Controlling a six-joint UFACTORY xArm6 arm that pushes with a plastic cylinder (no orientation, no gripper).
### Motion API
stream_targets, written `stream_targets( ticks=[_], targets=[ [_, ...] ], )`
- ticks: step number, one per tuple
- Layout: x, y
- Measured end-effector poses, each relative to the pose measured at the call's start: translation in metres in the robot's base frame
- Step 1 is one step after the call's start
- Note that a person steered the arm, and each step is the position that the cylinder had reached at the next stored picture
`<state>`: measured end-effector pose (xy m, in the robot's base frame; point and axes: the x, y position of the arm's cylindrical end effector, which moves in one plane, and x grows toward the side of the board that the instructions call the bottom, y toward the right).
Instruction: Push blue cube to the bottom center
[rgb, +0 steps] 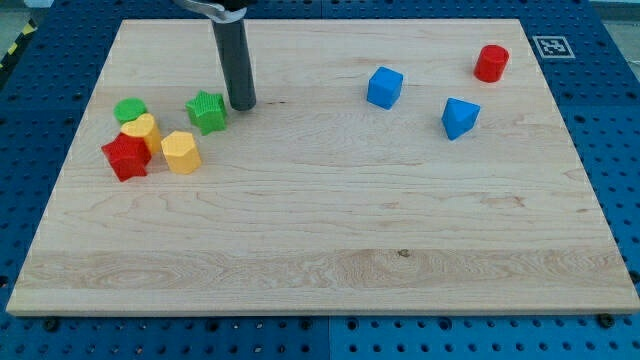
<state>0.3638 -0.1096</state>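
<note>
The blue cube (384, 87) sits on the wooden board (320, 250) in the upper right part of the view. A second blue block (459, 117), wedge-like, lies a little below and to the right of it. My tip (241, 104) rests on the board in the upper left part, far to the left of the blue cube. It stands right next to a green star block (207, 111), just to that block's right.
A red cylinder (491, 63) stands near the view's top right corner. At the left is a cluster: a green cylinder (130, 110), a yellow block (143, 129), a red star block (126, 156) and a yellow hexagonal block (181, 152).
</note>
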Motion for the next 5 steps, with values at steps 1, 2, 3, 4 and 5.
stream_targets(
  ticks=[1, 2, 3, 4, 5],
  targets=[
    [0.005, -0.035],
    [0.005, -0.051],
    [-0.002, -0.05],
    [-0.015, -0.045],
    [-0.015, -0.039]
  ],
)
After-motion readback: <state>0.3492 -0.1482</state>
